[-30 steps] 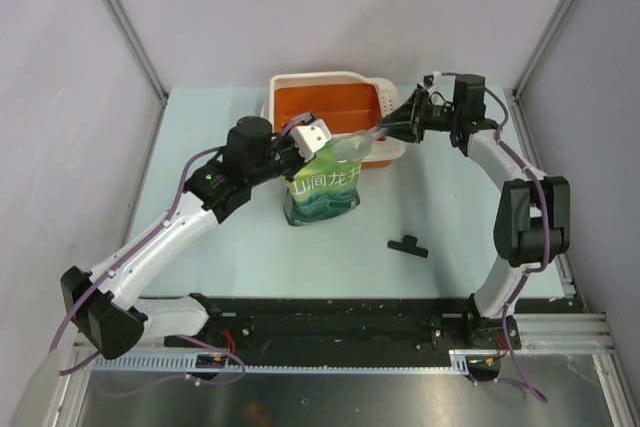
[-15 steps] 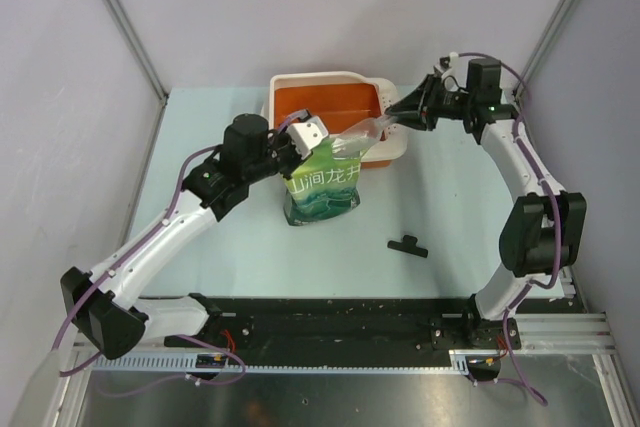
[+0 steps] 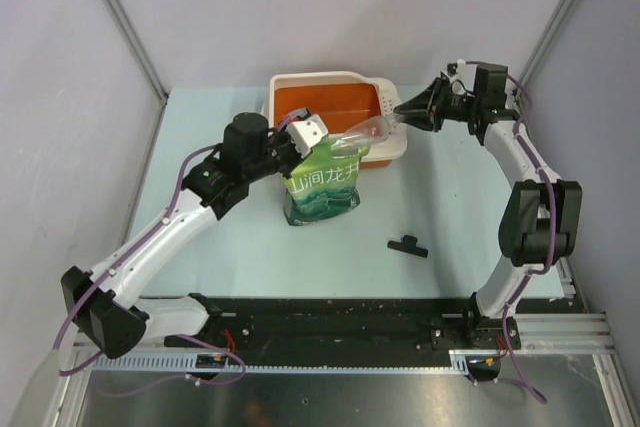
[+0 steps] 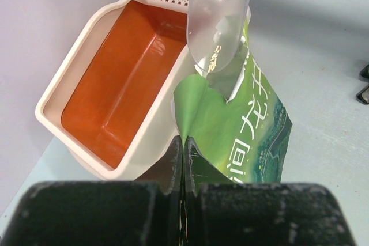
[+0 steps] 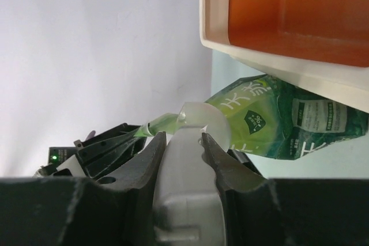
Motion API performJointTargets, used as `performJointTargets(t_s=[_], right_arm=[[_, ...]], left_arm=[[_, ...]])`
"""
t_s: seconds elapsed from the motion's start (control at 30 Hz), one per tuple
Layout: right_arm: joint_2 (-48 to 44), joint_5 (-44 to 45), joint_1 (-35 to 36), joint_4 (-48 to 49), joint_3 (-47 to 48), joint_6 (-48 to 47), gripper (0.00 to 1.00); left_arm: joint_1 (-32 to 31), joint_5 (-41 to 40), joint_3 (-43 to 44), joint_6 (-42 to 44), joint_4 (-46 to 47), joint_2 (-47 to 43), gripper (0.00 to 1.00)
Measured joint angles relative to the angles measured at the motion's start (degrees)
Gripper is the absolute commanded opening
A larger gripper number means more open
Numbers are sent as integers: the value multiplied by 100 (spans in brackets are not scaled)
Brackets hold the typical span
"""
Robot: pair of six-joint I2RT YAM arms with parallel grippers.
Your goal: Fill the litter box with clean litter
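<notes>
left gripper (image 4: pixel 182 142) is pinched fully shut on the torn top edge of the green pouch (image 3: pixel 322 192), which stands upright on the table (image 3: pixel 450 217) right against the near side of the litter box (image 3: pixel 310 77). right gripper (image 3: pixel 405 112) is only narrowly apart, clamped on the handle of a clear scoop (image 4: pixel 219 10) with its bowl at the pouch's mouth. the box sits at the far side, glossy orange inside, cream rim, long axis left-right, perforated end toward the right arm.

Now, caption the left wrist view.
Left gripper pinches green printed pouch; clear plastic scoop at its mouth; orange plastic litter box alongside.
</notes>
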Motion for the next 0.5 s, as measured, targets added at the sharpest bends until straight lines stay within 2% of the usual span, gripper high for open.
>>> performJointTargets(t_s=[0.2, 0.5], right_arm=[[566, -361, -107, 911, 177, 719, 0], [1956, -184, -422, 1543, 1742, 896, 0]], left_arm=[[2, -59, 20, 7, -17, 15, 0], [17, -153, 76, 46, -24, 101, 0]])
